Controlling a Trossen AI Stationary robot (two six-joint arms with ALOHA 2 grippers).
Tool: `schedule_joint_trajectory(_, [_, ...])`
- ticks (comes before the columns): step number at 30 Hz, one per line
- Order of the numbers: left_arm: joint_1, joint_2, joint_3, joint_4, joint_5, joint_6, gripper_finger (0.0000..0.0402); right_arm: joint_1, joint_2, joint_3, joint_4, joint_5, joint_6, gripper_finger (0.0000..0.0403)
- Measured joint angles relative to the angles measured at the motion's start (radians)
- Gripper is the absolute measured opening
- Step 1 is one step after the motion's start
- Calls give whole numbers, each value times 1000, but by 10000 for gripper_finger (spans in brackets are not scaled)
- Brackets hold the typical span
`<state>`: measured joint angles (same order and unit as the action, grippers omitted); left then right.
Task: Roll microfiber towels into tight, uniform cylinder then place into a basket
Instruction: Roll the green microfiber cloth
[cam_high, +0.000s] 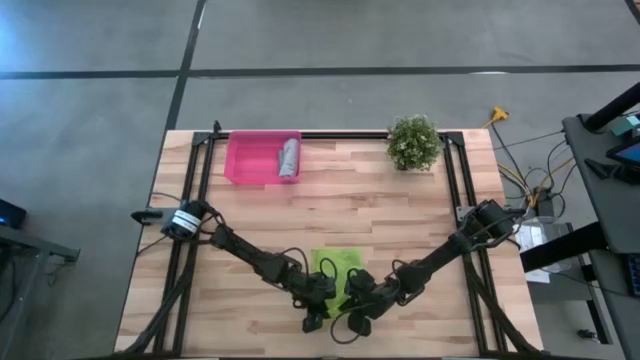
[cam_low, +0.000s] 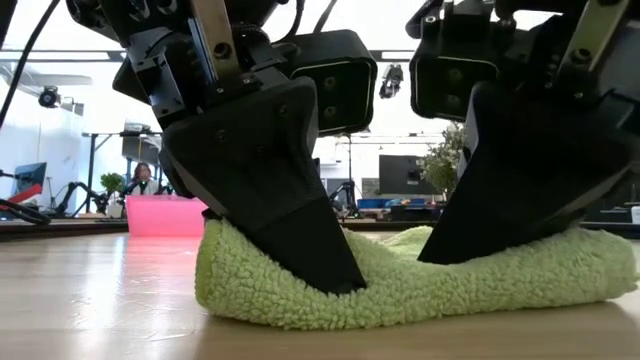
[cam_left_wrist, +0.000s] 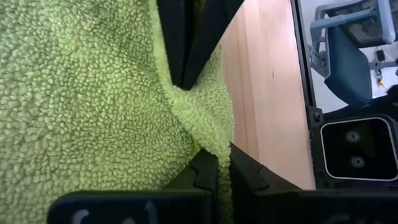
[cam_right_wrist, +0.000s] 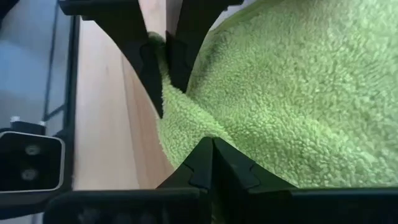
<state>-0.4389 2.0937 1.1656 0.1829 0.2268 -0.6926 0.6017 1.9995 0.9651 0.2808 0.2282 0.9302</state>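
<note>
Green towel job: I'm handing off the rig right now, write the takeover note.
Left gripper: shut on the near edge of the green towel, down at the table's front.
Right gripper: shut on the same edge, right beside the left one.
Green towel: on the table front centre, its pinched edge lifted into a fold; not yet rolled.
Grey towel: rolled, lying in the pink basket at the table's far side.
Potted plant: far side, clear of the work.
Done: grey towel.
Left: roll the green towel tight, carry it to the basket.
</note>
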Motion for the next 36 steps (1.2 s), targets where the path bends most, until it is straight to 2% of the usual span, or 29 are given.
schedule_joint_trajectory(6, [10, -14, -1, -2, 10, 12, 18, 10, 54, 2, 4, -74, 37, 8])
schedule_joint_trajectory(15, [12, -56, -5, -74, 6, 21, 134, 14, 57, 6, -3, -77, 41, 8])
schedule_joint_trajectory(18, [21, -94, -9, -123, -1, 21, 160, 14, 57, 6, -11, -83, 59, 8])
schedule_joint_trajectory(22, [26, -163, -14, -183, -51, 45, 176, 13, 57, 6, -17, -89, 72, 8])
schedule_joint_trajectory(26, [4, -240, -12, -230, -97, 167, 178, 12, 57, 6, -18, -92, 82, 8])
schedule_joint_trajectory(30, [-76, -286, -5, -222, -222, 392, 178, 4, 55, 6, -19, -97, 109, 8])
schedule_joint_trajectory(36, [-221, -255, 5, -192, -544, 762, 177, -19, 53, 6, -18, -106, 163, 8])
